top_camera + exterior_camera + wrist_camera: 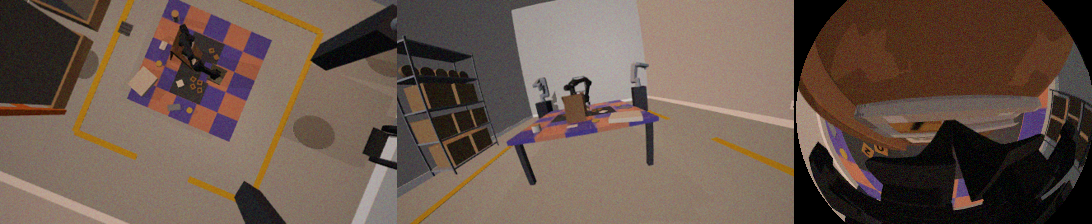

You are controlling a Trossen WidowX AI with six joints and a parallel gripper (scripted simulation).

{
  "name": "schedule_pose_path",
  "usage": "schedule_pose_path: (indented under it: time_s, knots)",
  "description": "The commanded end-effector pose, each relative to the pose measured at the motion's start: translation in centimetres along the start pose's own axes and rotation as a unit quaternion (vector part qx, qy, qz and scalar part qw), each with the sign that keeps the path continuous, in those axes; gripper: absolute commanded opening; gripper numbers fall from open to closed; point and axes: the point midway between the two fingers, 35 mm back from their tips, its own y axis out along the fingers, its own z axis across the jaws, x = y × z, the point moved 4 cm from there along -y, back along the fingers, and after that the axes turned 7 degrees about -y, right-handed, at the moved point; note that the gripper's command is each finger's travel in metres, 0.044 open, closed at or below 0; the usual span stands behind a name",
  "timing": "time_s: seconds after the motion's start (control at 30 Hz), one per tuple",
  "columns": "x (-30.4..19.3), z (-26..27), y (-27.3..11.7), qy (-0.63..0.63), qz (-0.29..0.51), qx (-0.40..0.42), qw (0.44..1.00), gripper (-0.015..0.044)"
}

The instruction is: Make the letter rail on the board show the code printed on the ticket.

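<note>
My gripper (217, 75) (948, 123) is shut and empty, its tips low at the near side of the grey letter rail (949, 103). An orange tile (903, 127) with a black mark shows inside the rail, left of the tips; the fingers hide part of the rail. The board (212, 80) stands upright in front of the gripper. Loose orange tiles (193, 78) (867, 150) lie in a group on the dark mat, with another tile (880, 149) beside. Two more tiles, one of them here (212, 50), lie on the mat's other part. A white card (179, 83) lies near the group; its print is unreadable.
A brown wooden panel (575, 109) stands by the arm. A cream slab (142, 81) (626, 118) lies near the counter's edge. A cup (175, 14) (536, 128), a grey block (174, 107), a yellow disc (189, 110) and another white card (163, 45) lie around the mat.
</note>
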Motion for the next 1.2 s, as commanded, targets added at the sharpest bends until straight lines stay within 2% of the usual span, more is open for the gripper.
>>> schedule_pose_path:
  time_s: [0.0,1.17]
  knots:
    - [0.0,0.2,0.0,0.002,0.0,0.002,1.0,0.0]
    - [0.2,1.3,0.2,0.002,0.0,0.003,1.0,0.0]
